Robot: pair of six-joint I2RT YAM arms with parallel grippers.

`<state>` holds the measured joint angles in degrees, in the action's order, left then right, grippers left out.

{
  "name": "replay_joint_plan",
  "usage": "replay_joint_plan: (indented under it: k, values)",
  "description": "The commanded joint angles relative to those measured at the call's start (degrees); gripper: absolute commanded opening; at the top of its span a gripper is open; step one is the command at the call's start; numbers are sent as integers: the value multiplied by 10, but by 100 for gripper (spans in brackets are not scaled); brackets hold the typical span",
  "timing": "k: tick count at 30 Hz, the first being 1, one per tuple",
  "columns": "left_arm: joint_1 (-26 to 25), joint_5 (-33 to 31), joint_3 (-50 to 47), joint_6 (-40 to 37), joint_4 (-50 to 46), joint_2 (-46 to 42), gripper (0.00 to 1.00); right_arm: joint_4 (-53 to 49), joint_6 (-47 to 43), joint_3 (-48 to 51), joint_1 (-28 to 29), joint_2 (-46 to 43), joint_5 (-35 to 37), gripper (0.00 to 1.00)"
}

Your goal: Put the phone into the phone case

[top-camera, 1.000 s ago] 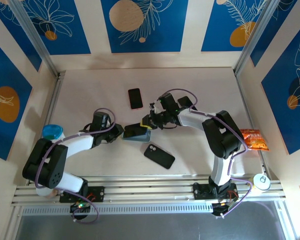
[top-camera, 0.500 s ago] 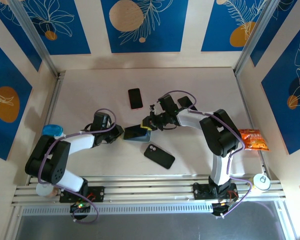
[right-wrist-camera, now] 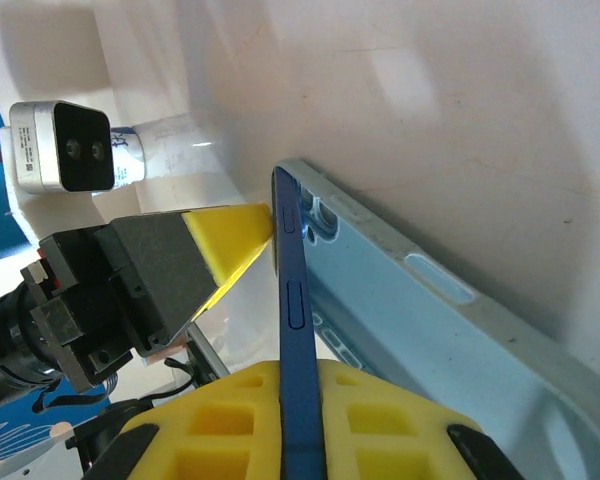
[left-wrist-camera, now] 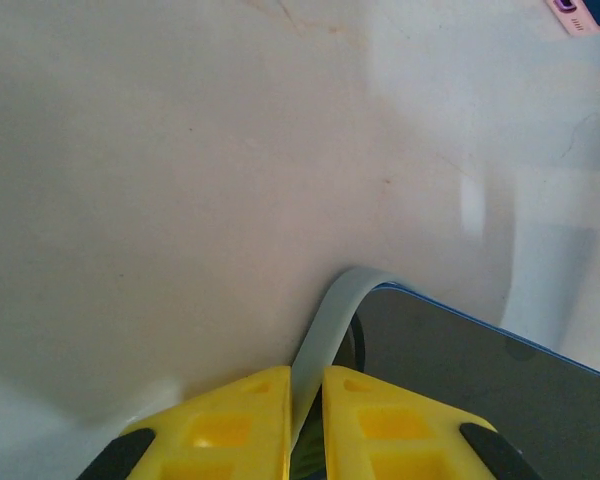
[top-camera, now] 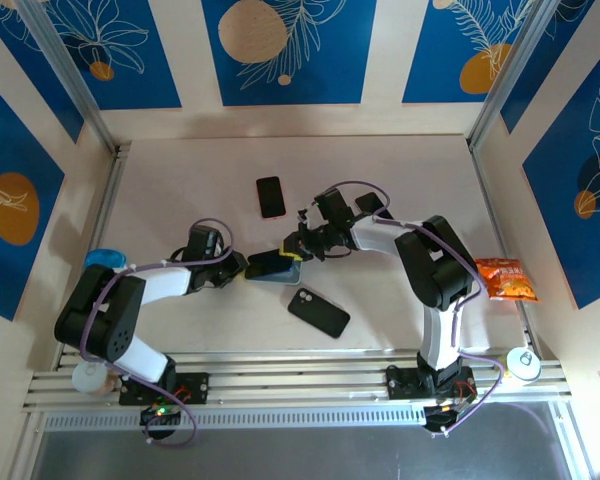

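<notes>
phone case: pale blue
phone: navy edge
my left fingers: yellow
wall panels: blue, white leaves, tan discs

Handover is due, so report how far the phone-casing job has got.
Done: the left end effector is shut on the rim of the pale blue plastic phone case; the right end effector is shut on the slim dark blue phone. In hand: phone screen up, tilted over the case. Left: lay it flat and press it in.

The phone lies tilted over the phone case.
</notes>
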<state>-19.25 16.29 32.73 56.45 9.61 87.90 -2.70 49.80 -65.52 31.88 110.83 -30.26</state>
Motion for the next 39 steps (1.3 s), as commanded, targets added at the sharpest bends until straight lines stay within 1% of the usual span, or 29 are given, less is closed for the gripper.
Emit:
replay_joint_plan:
  k: [1,10,16,17,22,26,27,31,36,39]
  values:
    - [5,6,-6,-7,17,6,17,-52,-6,-9,13,28,28,0]
    - [6,-13,-6,3,27,-11,17,-64,-20,-8,18,41,28,0]
    - [5,-17,-2,-3,20,-22,17,-91,-33,-12,19,44,39,1]
    - [6,-17,-4,-2,20,-23,17,-100,-35,-15,19,44,41,6]
    - [6,-24,-19,4,29,-33,17,-124,-44,-29,19,43,50,10]
    - [6,-30,-22,1,25,-41,17,-137,-45,-38,19,45,54,19]
    - [6,-33,-22,0,23,-44,17,-141,-45,-42,19,44,56,23]
    - [7,-34,-21,-6,15,-51,17,-150,-49,-54,19,45,59,34]
    - [7,-37,-22,-13,7,-64,17,-174,-54,-78,19,48,63,51]
    - [7,-38,-21,-18,-1,-75,17,-195,-56,-97,19,53,64,58]
